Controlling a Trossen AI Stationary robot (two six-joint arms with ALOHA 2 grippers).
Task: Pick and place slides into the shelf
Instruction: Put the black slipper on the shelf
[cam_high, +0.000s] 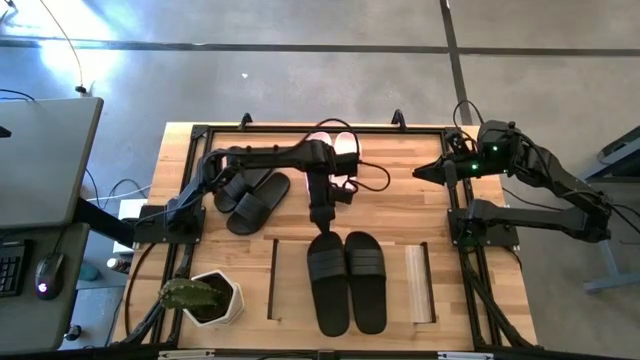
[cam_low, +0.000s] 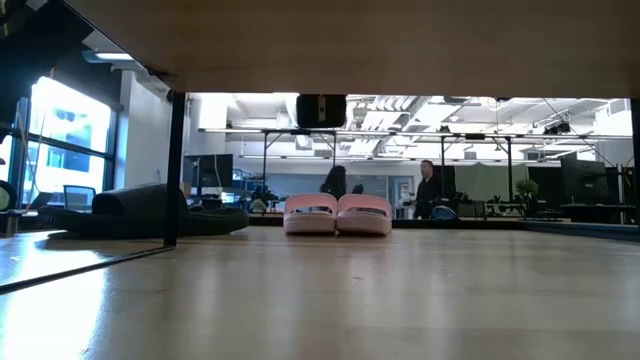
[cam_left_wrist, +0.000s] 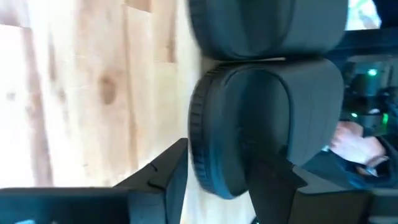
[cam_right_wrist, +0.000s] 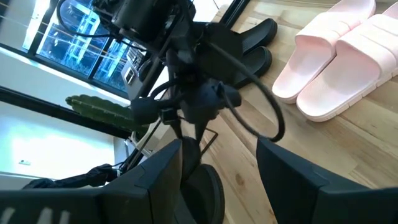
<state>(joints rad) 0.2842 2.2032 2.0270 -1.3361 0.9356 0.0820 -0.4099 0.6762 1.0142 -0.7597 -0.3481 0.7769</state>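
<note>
Wooden tabletop (cam_high: 400, 190) carries one black pair of slides (cam_high: 346, 282) lying side by side within the light-wood shelf (cam_high: 418, 283) at about 6 o'clock, a second black pair (cam_high: 248, 198) at 10 o'clock and the pink pair (cam_high: 334, 142) at 12 o'clock against the far edge. Left gripper (cam_high: 321, 216) hangs at the table's centre well above the toe end of the left black slide, fingers (cam_left_wrist: 163, 177) slightly open and not pinching it. Right gripper (cam_high: 425, 172) waits at 2 o'clock with its jaws half open, and a white plant pot (cam_high: 211, 297) sits at 8 o'clock.
</note>
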